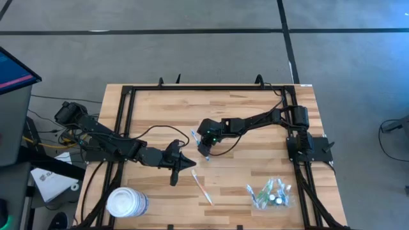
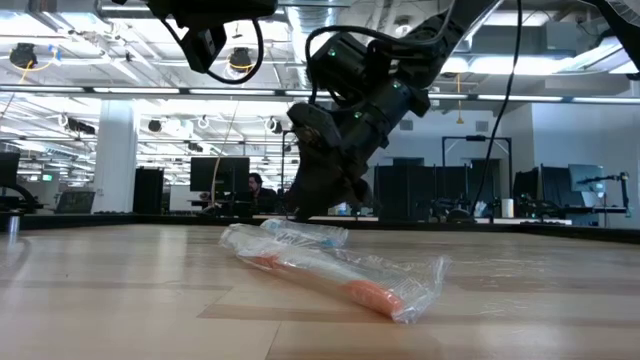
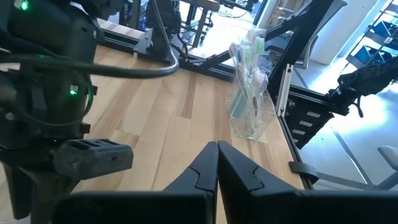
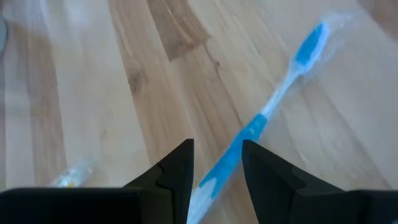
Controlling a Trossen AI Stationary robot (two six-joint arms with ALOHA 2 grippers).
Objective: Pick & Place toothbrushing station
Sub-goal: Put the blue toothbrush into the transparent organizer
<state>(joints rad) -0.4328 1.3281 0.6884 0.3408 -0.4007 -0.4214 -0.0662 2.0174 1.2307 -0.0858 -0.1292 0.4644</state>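
The toothbrushing station (image 1: pixel 271 193) is a small see-through holder at the table's near right, with several toothbrushes standing in it; it also shows in the left wrist view (image 3: pixel 249 99). A blue toothbrush (image 4: pixel 273 106) in a clear wrapper lies flat mid-table. My right gripper (image 4: pixel 217 146) is open and slants down over it, one finger on either side of the handle's end; I see no touch. My left gripper (image 1: pixel 188 164) hangs shut and empty above the table, just left of the right gripper.
An orange toothbrush (image 1: pixel 202 186) in a clear wrapper (image 2: pixel 340 272) lies on the wood nearer the front edge. A large white round tub (image 1: pixel 126 202) stands at the near left corner. A black frame (image 1: pixel 204 88) borders the table.
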